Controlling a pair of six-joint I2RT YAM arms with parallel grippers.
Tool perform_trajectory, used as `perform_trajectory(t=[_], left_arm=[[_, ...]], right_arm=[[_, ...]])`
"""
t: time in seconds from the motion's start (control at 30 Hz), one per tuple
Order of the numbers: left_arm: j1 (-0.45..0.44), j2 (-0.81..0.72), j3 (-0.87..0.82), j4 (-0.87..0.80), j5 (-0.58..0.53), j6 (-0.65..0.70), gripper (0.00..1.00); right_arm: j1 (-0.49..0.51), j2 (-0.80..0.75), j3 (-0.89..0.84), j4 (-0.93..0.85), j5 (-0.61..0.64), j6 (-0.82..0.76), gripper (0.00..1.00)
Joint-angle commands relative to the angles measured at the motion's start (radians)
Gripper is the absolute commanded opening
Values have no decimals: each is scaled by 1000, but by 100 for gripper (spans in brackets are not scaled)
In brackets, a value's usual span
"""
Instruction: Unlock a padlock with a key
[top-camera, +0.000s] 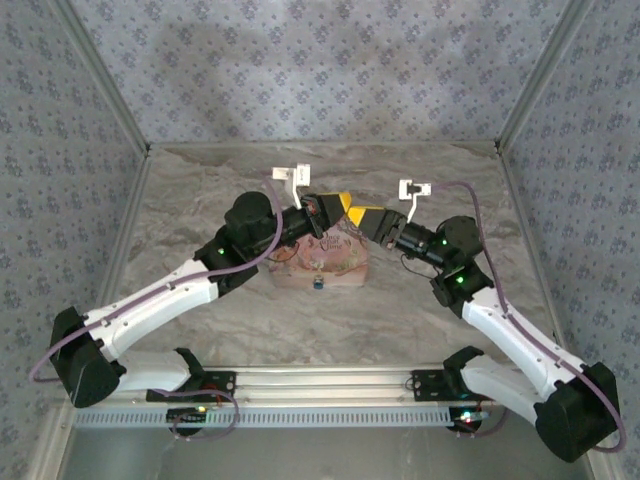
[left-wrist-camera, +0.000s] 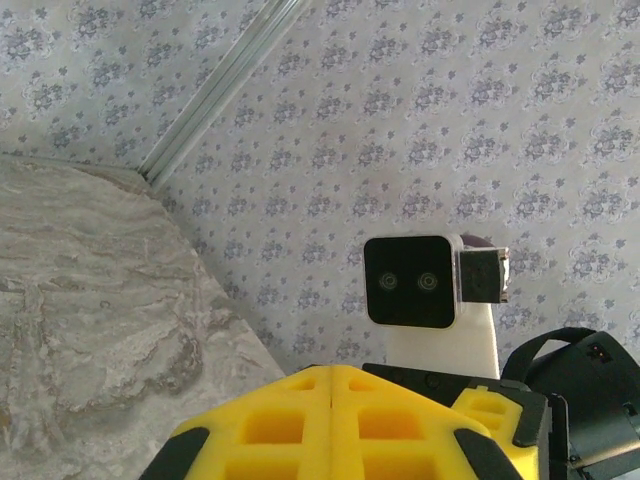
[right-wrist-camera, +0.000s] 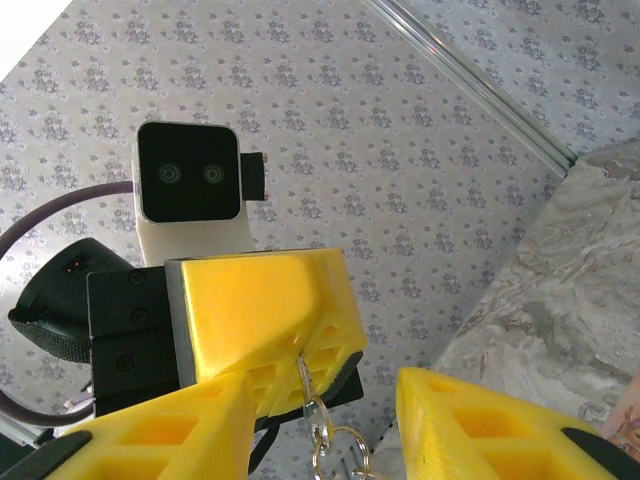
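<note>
Fingers (left-wrist-camera: 270, 425) on the left gripper (left-wrist-camera: 330, 378) are pressed flat together: two chunky yellow blocks with no gap between them in the left wrist view. The right wrist view shows what they're pinching. A thin silvery metal chain (right-wrist-camera: 317, 415) comes out of the seam at their tips and dangles straight down. It has a small silvery ring (right-wrist-camera: 340, 463) at its low end, which the frame edge cuts off, so I can't tell what hangs from it.

The right gripper (right-wrist-camera: 322, 385) is partly open, with one yellow finger on each side of that chain and neither touching it.

From overhead, the two grippers meet tip to tip just past the far edge of the pink picture-printed rectangular tin box (top-camera: 345, 265). That tin sits about mid-way across the grey-beige marbled table (top-camera: 180, 200).

The tiny blue padlock with a silvery end (top-camera: 317, 284) is at the middle of the tin's near edge, right up against it and clear of both grippers. Can't tell if it's actually hooked onto the tin.
</note>
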Motion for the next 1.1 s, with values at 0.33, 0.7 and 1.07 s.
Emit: perform_trajectory(t=[0.33,0.7,1.07], left_arm=[[-7,1,-15,82,-10,-27,0],[-8,-16,-32,94,-24,-24,0],[-7,-47,-46,65,-34,-5,24]], right_arm=[[24,13,6,46,-20,-1,32],[10,8,8,38,-18,-4,0],[-34,-21,36,-31,-35,-34,0]])
